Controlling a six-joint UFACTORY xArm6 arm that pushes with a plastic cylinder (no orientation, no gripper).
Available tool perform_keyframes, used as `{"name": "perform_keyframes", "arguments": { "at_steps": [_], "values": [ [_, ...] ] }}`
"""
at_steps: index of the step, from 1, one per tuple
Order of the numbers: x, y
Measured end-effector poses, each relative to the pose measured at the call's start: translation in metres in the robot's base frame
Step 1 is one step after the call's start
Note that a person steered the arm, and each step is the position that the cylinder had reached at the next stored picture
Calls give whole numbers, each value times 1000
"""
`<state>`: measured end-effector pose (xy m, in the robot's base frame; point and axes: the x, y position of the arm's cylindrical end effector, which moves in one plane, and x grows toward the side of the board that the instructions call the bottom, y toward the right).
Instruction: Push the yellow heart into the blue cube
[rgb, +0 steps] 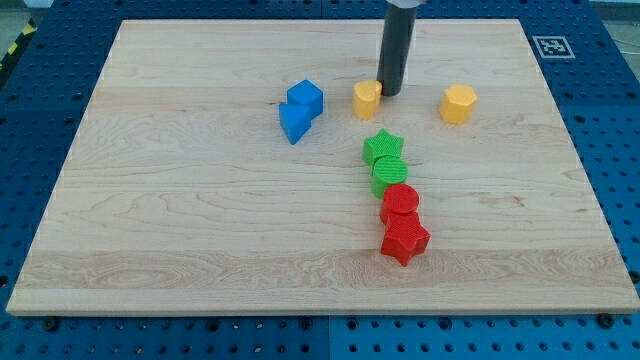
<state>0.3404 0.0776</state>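
The yellow heart (367, 99) lies on the wooden board near the view's top middle. The blue cube (305, 97) sits to its left, a short gap apart. My tip (390, 93) stands right against the heart's right side, touching or nearly touching it. The rod rises straight up out of the view's top.
A second blue block (294, 123) touches the cube's lower left. A yellow hexagonal block (459, 104) lies to the right of the tip. Below, a green star (383, 148), a green cylinder (388, 175), a red cylinder (401, 204) and a red star (404, 240) form a column.
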Motion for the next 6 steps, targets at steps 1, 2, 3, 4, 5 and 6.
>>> {"name": "perform_keyframes", "arguments": {
  "at_steps": [1,2,3,4,5,6],
  "values": [
    [0,-27],
    [8,-12],
    [34,-2],
    [40,-15],
    [40,-37],
    [40,-43]
  ]
}}
